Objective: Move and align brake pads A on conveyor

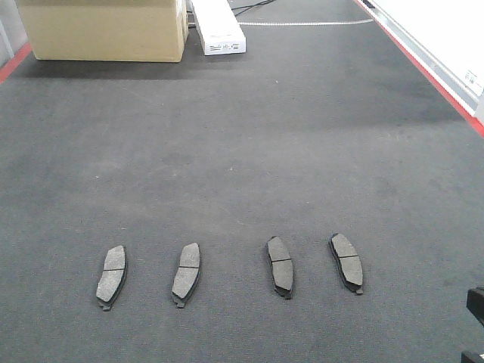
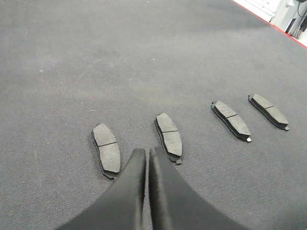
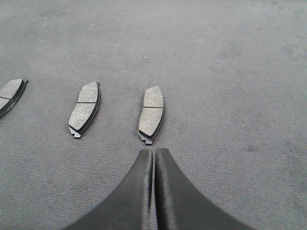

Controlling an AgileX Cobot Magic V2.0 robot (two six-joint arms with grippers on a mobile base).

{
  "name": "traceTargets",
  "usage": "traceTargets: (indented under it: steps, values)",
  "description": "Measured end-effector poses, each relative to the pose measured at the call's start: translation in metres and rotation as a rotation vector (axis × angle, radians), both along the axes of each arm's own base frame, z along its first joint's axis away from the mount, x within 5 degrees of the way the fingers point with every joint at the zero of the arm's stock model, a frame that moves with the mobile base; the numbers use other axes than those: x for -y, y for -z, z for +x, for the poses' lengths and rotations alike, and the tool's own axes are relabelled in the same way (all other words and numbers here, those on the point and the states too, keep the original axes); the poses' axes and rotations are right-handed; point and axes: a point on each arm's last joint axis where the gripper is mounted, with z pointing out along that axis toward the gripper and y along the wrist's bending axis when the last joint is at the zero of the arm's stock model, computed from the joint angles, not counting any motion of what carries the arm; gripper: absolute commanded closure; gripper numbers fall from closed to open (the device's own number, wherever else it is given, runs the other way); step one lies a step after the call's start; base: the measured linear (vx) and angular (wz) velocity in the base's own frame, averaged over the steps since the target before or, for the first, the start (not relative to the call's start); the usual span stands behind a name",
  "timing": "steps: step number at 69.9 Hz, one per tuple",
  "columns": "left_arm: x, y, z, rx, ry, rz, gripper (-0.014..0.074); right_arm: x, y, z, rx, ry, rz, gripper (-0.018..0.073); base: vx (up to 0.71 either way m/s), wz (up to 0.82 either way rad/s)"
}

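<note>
four brake pads are lying in a row across the conveyor point(image 1: 242, 151), all flat, friction face up, well apart from one another.

the leftmost pad point(image 1: 112, 277) is sitting just ahead and to the left of the left gripper point(image 2: 147, 152), whose fingers point(image 2: 129, 187) are pressed together with only a thin seam between them, holding nothing. its long axis is running roughly away from those fingertips, leaning a little to one side.

the second pad point(image 1: 186, 274) is lying just ahead and to the right of the same tips, nearly touching them in the left wrist view, again lengthwise to the fingers.

the third pad point(image 1: 280, 266) is resting ahead and well to the left of the right gripper point(image 3: 154, 151), tilted slightly the opposite way from the left pair.

the fourth pad point(image 1: 347, 262) is sitting almost straight ahead of the right gripper, just beyond its tips. those fingers point(image 3: 172, 191) are also closed on nothing.

so each arm is hovering near its own pair: left arm nearer the two left pads, right arm nearer the two right ones. since every pad is pointing lengthwise away from the fingers, a grasp across the narrow width looks likeliest, after the fingers are opening. the pads are leaning inward toward each other, so alignment seems not yet finished.
</note>
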Motion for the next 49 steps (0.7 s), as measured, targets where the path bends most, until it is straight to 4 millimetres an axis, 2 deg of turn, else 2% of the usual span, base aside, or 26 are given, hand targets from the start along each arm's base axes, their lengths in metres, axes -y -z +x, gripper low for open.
traceTargets:
  steps: [31, 49]
  values:
    - [0.000, 0.000, 0.000, 0.004, 0.005, 0.010, 0.0603, 0.000, 0.000, 0.000, 0.000, 0.000, 0.000, 0.0566, 0.00, 0.00]
    - [0.011, -0.005, -0.003, 0.084, 0.164, 0.051, 0.0603, 0.000, 0.000, 0.000, 0.000, 0.000, 0.000, 0.0566, 0.00, 0.00]
